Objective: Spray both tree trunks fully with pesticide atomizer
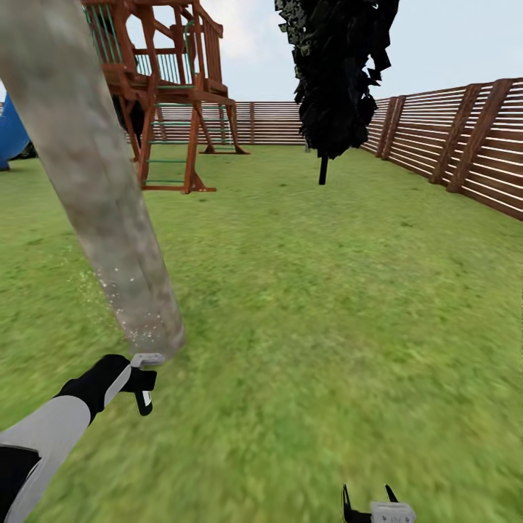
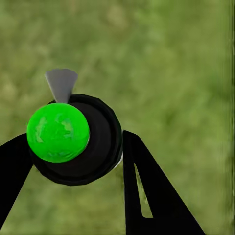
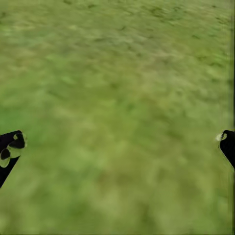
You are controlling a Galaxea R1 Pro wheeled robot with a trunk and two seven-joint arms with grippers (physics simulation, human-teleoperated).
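- The left gripper (image 1: 143, 383) is stretched out over the lawn (image 1: 327, 305), closed around the spray bottle (image 1: 145, 378).
- From the left wrist, the bottle (image 2: 81, 142) is seen from above as a dark round top with a bright green knob on it, pinched between the two black fingers (image 2: 147, 191); its grey trigger pokes out beyond.
- The pale spray head sits just beside the foot of the thick, mottled tree trunk (image 1: 94, 189), which leans up and to the left.
- Tiny whitish specks of spray (image 1: 120, 290) dot the lower trunk and the air next to it.
- The right gripper (image 1: 370, 501) hangs low over the grass, its fingers (image 3: 10, 149) spread wide apart with nothing between them.
- Further back stand a wooden play tower (image 1: 174, 87), a dark-leaved thin tree (image 1: 338, 73) and a slatted fence (image 1: 450, 138).
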